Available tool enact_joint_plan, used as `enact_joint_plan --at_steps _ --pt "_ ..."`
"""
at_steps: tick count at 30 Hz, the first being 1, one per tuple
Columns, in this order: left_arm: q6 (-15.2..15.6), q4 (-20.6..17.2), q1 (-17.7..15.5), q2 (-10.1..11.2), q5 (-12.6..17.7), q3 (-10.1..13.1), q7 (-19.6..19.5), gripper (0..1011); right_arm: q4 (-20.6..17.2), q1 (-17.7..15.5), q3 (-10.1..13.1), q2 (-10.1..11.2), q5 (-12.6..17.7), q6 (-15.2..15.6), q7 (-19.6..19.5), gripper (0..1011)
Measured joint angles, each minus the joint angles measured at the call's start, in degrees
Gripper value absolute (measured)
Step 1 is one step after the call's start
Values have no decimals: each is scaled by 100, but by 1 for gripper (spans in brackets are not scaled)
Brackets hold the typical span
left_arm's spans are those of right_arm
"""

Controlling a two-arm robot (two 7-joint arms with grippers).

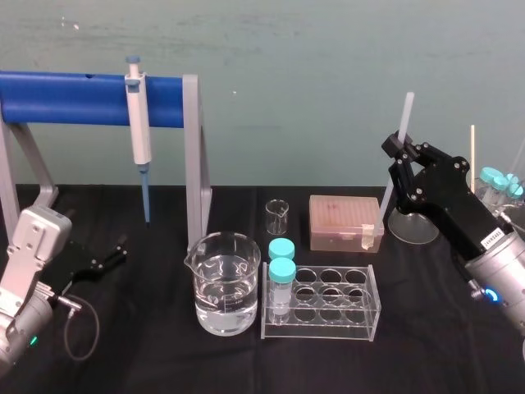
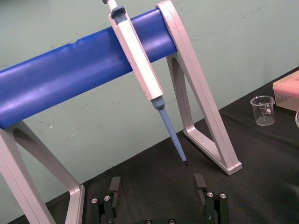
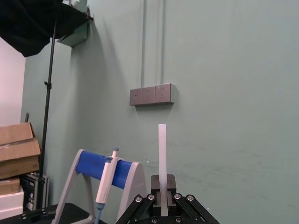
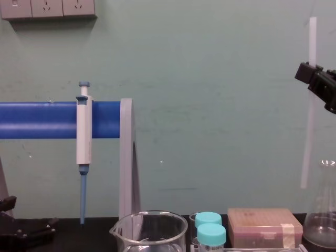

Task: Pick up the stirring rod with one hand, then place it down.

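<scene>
Your right gripper (image 1: 397,148) is clenched on the stirring rod (image 1: 405,111), which stands nearly upright, its lower end hanging just left of the flask (image 1: 414,223).

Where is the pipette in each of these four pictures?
Head: pipette upper left, hanging on the blue bar.
Left wrist: pipette slanting across that bar, beyond the left gripper.
Right wrist: pipette on the bar, beside the right gripper's rod.
Chest: pipette left of centre.
Shared landmark: the bar.
</scene>
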Motion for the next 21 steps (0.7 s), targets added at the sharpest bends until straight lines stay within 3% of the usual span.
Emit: enact_joint_plan --at_steps 21 --pt "0 0 0 0 0 0 0 1000 -37 -59 37 -22 -193 19 -77 67"
